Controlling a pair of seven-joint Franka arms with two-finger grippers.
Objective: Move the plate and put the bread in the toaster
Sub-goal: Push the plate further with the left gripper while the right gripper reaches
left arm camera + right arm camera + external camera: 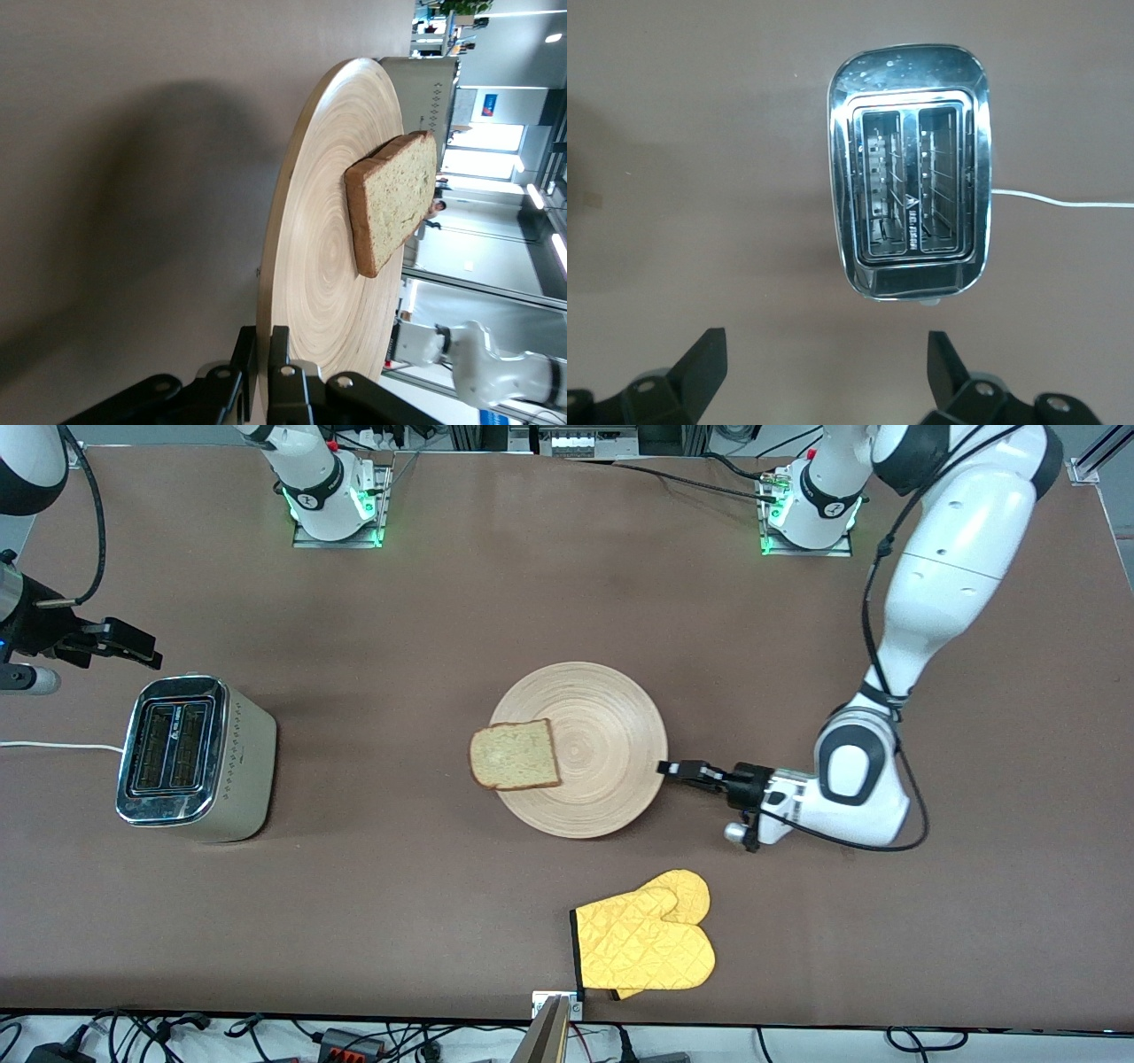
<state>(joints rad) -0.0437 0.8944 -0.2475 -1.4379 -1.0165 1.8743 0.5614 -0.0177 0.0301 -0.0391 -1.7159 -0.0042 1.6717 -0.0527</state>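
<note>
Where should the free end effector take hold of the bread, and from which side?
Grip the crust edge of the bread overhanging the plate rim toward the toaster. The open right end effector could likely approach from that end, fingers above and below the slice, since it lies flat.

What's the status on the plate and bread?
Left gripper shut on the wooden plate rim. Right gripper open, over the table by the toaster. Bread slice on plate, overhanging its edge. Yellow oven mitt nearer the camera, clear.
</note>
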